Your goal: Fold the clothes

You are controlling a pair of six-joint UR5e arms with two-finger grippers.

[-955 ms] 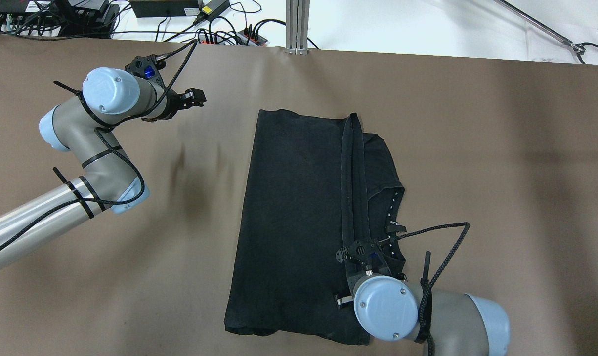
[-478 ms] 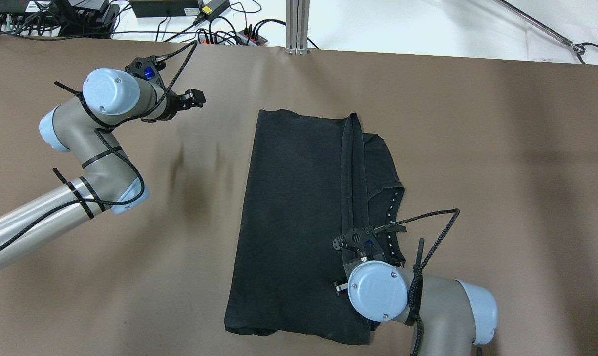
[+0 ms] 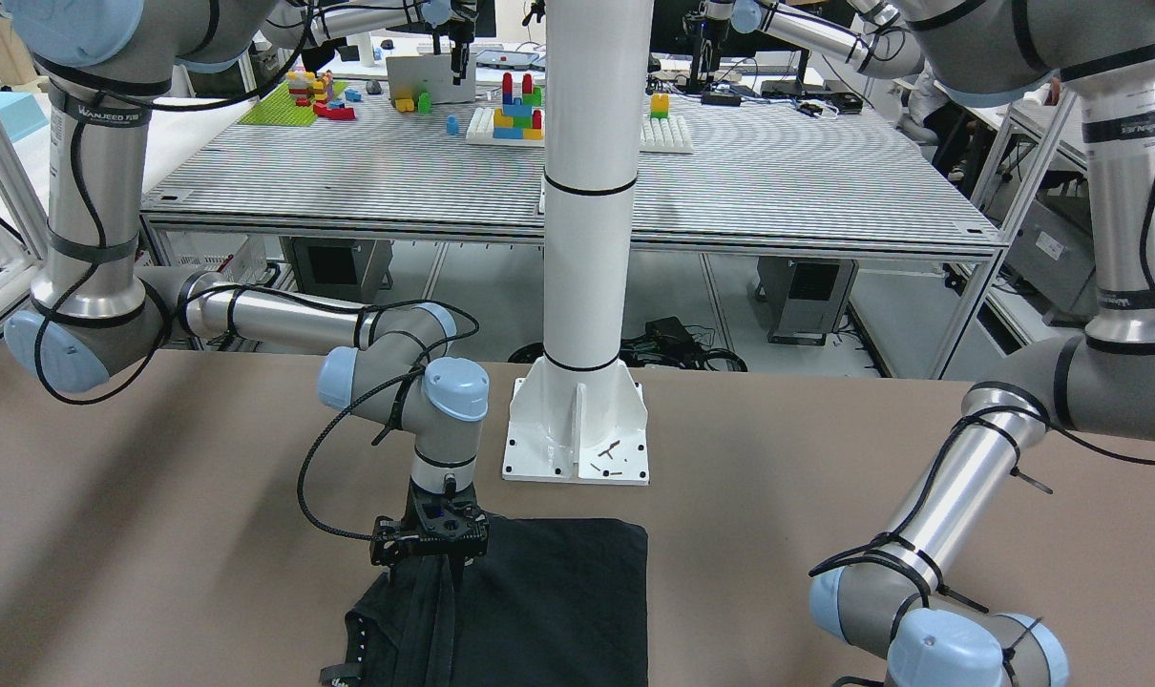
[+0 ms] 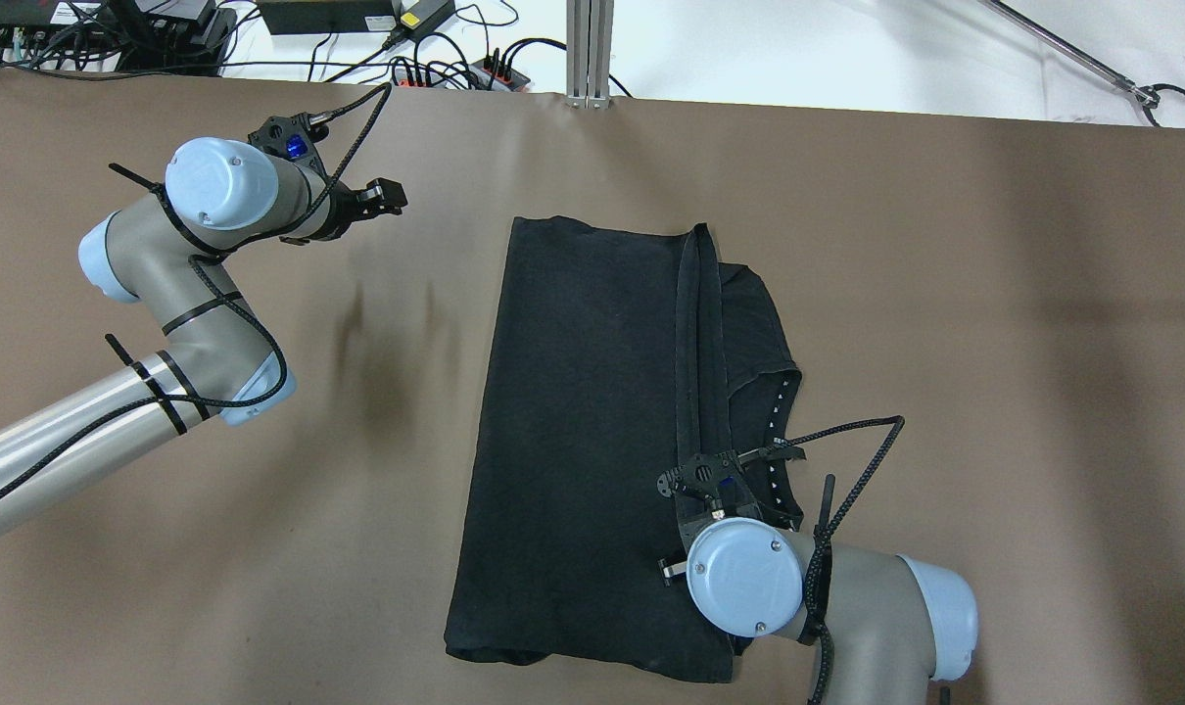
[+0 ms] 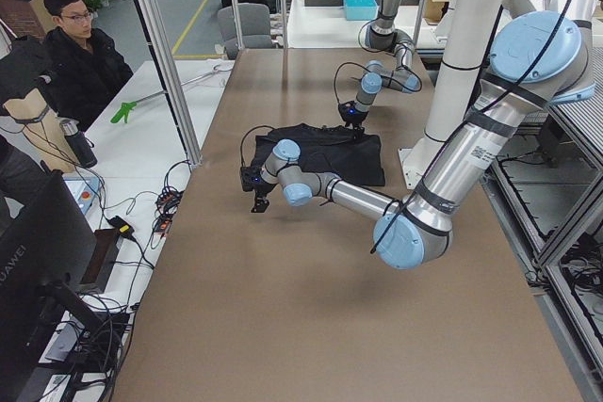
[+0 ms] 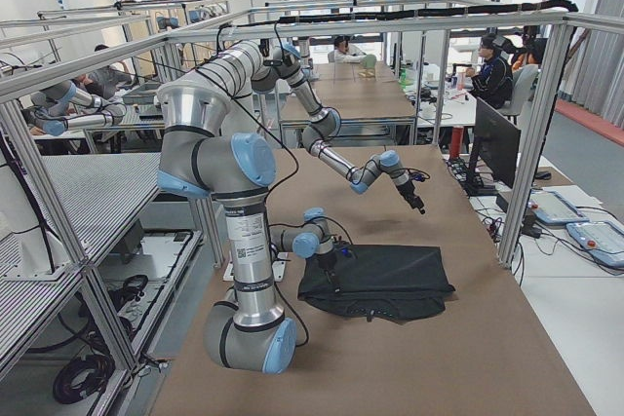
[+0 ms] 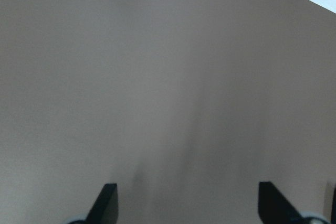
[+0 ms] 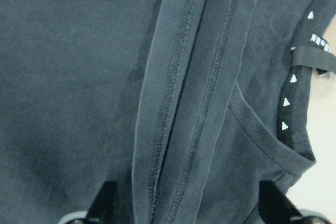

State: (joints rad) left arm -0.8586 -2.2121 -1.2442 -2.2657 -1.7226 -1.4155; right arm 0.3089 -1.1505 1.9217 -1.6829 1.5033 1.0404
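The clothes (image 4: 592, 411) are one black garment lying flat in the middle of the brown table (image 4: 945, 294), folded lengthwise, with a doubled hem strip (image 8: 184, 103) running along it. Small white triangles (image 8: 286, 103) line the neck edge. My right gripper (image 8: 189, 208) hangs open just above the hem strip at the garment's near right part; in the overhead view the wrist (image 4: 744, 578) hides its fingers. My left gripper (image 4: 387, 196) is open over bare table, well to the left of the garment's far corner, with nothing between its fingertips (image 7: 107, 203).
The white pillar's base (image 3: 577, 429) is bolted to the table near the garment's robot-side edge. Cables and power strips (image 4: 455, 69) and an aluminium post (image 4: 589, 49) line the far edge. A seated person (image 5: 80, 63) is beside the table.
My right wrist has shifted a little away from the robot and leftward over the garment. The left arm and the garment have not moved.
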